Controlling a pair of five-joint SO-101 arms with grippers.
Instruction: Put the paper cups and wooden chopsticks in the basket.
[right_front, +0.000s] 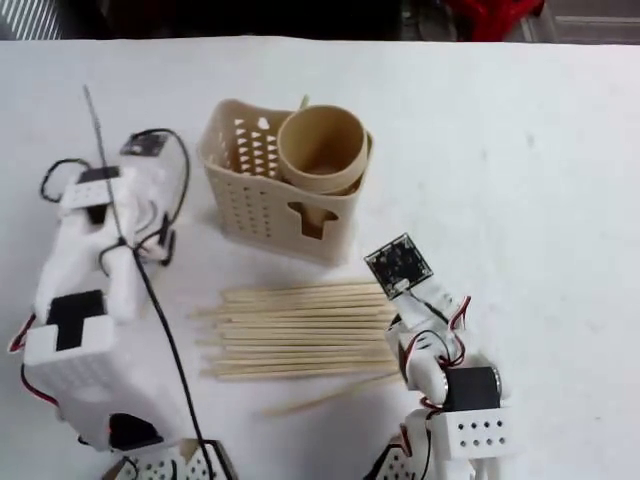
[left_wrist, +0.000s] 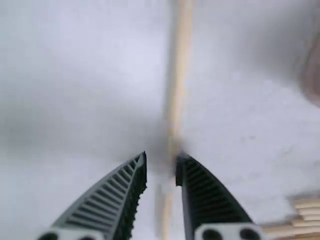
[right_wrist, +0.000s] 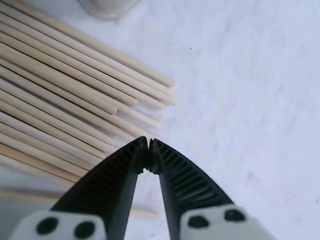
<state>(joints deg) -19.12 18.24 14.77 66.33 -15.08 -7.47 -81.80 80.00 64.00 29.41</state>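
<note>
A beige slotted basket (right_front: 250, 210) stands mid-table with a paper cup (right_front: 322, 145) standing upright inside it. In front of it, several wooden chopsticks (right_front: 300, 330) lie side by side in a pile (right_wrist: 65, 100). My right gripper (right_wrist: 148, 143) is shut with nothing in it, its tips just off the pile's near ends. My left gripper (left_wrist: 161, 167) hangs over the table, its jaws narrowly apart and empty above a single chopstick (left_wrist: 179, 65) lying there. The left arm (right_front: 90, 260) sits left of the basket; the right arm (right_front: 450, 385) is at the front right.
One stray chopstick (right_front: 330, 393) lies slanted in front of the pile. A thin black cable (right_front: 165, 340) crosses the table by the left arm. White tabletop (right_front: 520, 150) lies open to the right of and behind the basket.
</note>
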